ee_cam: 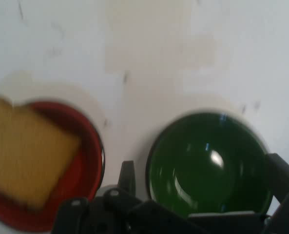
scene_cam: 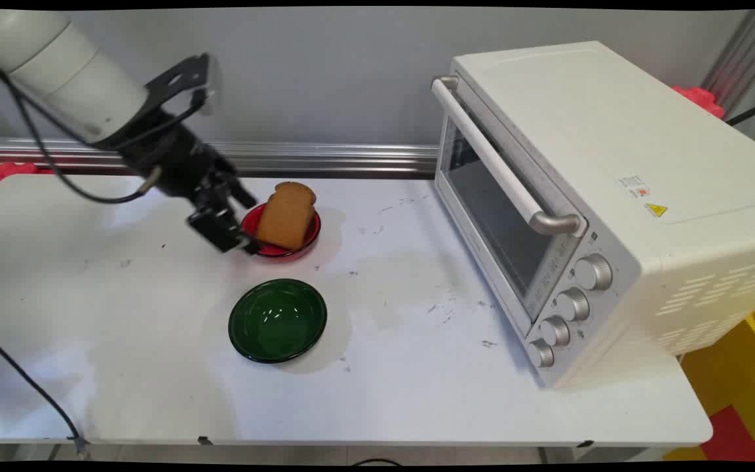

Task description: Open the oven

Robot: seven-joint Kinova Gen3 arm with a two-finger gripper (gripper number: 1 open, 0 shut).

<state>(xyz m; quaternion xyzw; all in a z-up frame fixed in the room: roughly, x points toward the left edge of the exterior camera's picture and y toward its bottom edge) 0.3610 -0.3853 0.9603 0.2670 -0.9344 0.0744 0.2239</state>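
Green bowl (scene_cam: pixel 278 320) on scuffed white table (scene_cam: pixel 122 341), open empty jaws (scene_cam: pixel 236 226) by red bowl (scene_cam: pixel 299 242), grey wall (scene_cam: pixel 325 72) behind.

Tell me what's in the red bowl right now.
A slice of toast lies in the red bowl, leaning over its back rim. The toast covers most of the bowl's bottom, so anything beneath it can't be seen.

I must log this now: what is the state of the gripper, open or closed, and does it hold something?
Gripper: open, holding nothing, beside the red bowl with the bread slice.
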